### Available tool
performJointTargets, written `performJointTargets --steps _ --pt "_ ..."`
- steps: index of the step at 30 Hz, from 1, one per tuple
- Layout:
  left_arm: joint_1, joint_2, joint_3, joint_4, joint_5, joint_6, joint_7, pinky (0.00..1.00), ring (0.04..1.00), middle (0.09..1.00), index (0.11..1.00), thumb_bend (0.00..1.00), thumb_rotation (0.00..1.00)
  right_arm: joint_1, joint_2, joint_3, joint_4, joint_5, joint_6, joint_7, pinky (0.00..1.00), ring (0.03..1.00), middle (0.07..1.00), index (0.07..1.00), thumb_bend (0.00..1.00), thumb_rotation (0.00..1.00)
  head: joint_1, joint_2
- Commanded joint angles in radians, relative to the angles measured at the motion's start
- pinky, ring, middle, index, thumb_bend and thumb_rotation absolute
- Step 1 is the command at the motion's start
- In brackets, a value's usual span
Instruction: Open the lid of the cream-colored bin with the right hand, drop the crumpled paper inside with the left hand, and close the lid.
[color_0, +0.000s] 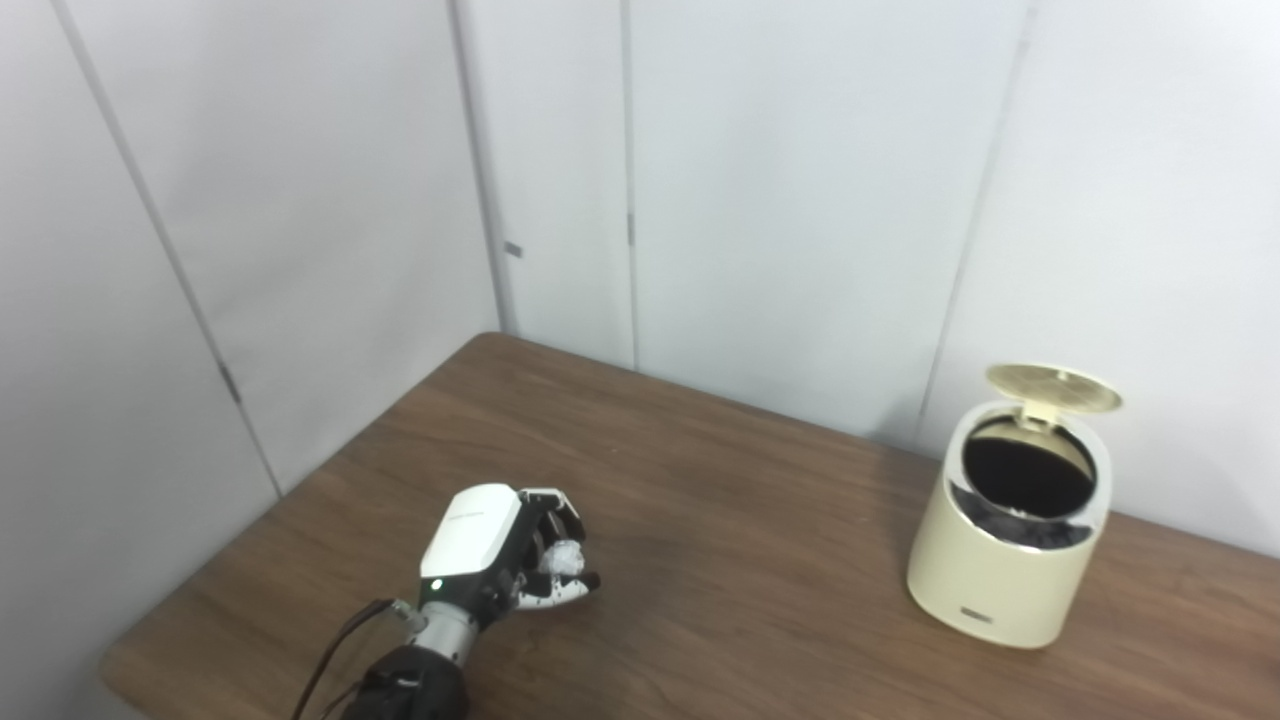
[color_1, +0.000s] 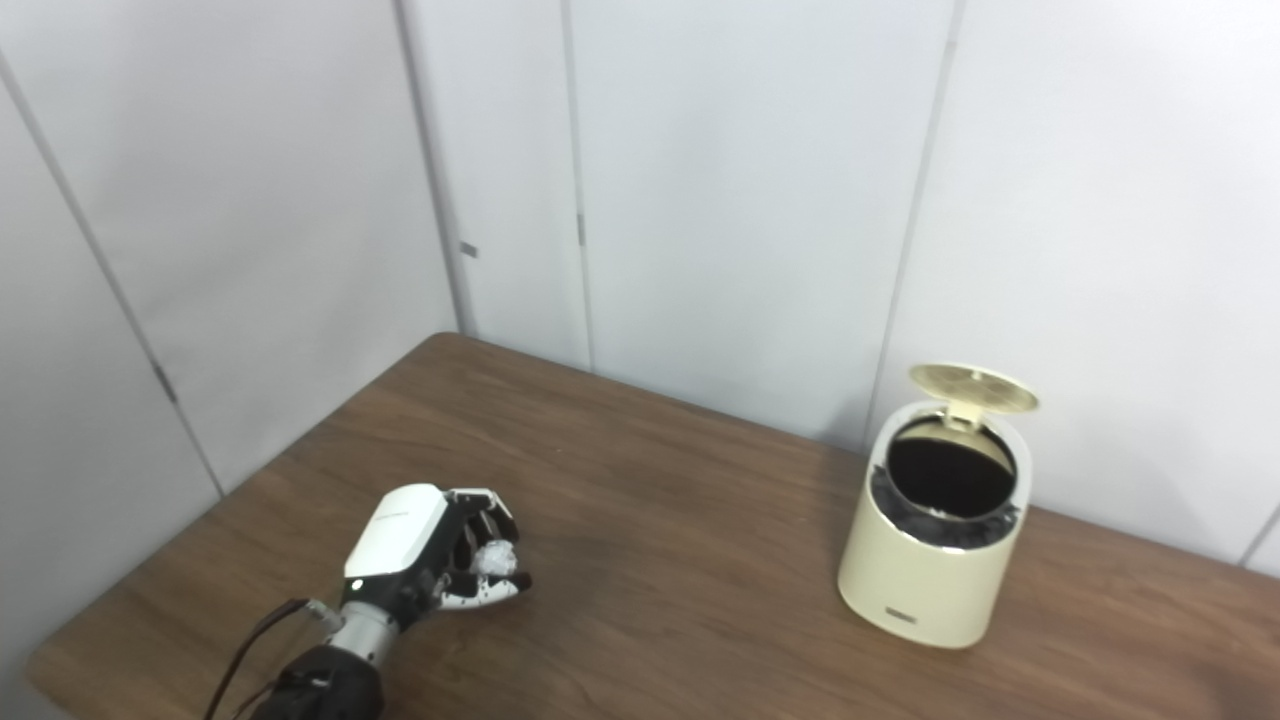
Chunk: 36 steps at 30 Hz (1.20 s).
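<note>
Lid (color_0: 1053, 386) standing open on the cream-colored bin (color_0: 1005, 560) at three o'clock, left hand (color_0: 500, 555) apparently clamped on the crumpled paper (color_0: 566, 556) at seven o'clock; next, carry above the opening.

White-backed left hand (color_0: 505, 555), black fingers, dark cable

Looks like a bare lab or test cell, not a home. Enclosed by plain white panel walls (color_0: 800, 200) with thin seams and small metal clips, meeting in a corner behind a dark wood-grain table (color_0: 720, 520). Furnished with little beyond one cream-colored bin (color_0: 1010, 540), lid up, and a robot's left hand (color_0: 500, 555) trailing exposed cables.
</note>
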Motion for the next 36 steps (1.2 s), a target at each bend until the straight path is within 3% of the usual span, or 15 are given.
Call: performJointTargets --steps 1,11,13,15,22,28,36 --pt "-0.026 0.035 0.011 -0.074 0.01 -0.024 0.001 0.25 0.314 0.41 0.514 0.52 0.0 0.025 0.039 0.012 -0.016 -0.009 0.002 -0.014 0.83 0.876 0.874 0.864 0.86 0.94 -0.007 0.001" --pt "-0.097 0.009 -0.01 -0.251 0.014 -0.016 -0.104 0.23 0.298 0.42 0.523 0.52 0.0 0.037 0.086 0.031 -0.088 -0.057 0.035 -0.006 0.9 0.916 0.903 0.9 0.73 0.95 -0.098 0.004" --pt "-0.114 0.001 -0.014 -0.27 0.013 -0.014 -0.124 0.26 0.339 0.448 0.509 0.52 0.0 0.036 0.095 0.037 -0.093 -0.064 0.037 -0.009 0.89 0.918 0.903 0.907 0.73 0.95 -0.118 0.004" --pt "-0.131 -0.002 -0.015 -0.275 0.003 -0.023 -0.139 0.3 0.378 0.472 0.49 0.52 0.0 0.035 0.107 0.044 -0.093 -0.082 0.048 -0.016 0.87 0.912 0.895 0.905 0.76 0.96 -0.153 0.003" --pt "-0.197 -0.008 -0.021 -0.261 -0.014 -0.052 -0.16 0.33 0.406 0.492 0.469 0.52 0.0 0.023 0.128 0.059 -0.056 -0.128 0.045 -0.041 0.88 0.888 0.878 0.877 0.67 0.89 -0.226 -0.007" --pt "-0.244 -0.008 -0.029 -0.269 -0.032 -0.065 -0.191 0.34 0.426 0.511 0.45 0.52 0.0 0.025 0.148 0.079 -0.056 -0.136 0.037 -0.059 0.85 0.874 0.861 0.849 0.72 0.84 -0.277 -0.008" --pt "-0.317 -0.022 -0.079 -0.244 -0.025 -0.088 -0.201 0.35 0.433 0.508 0.448 0.52 0.0 0.033 0.165 0.101 -0.077 -0.161 0.067 -0.069 0.84 0.869 0.857 0.843 0.72 0.81 -0.335 -0.012"
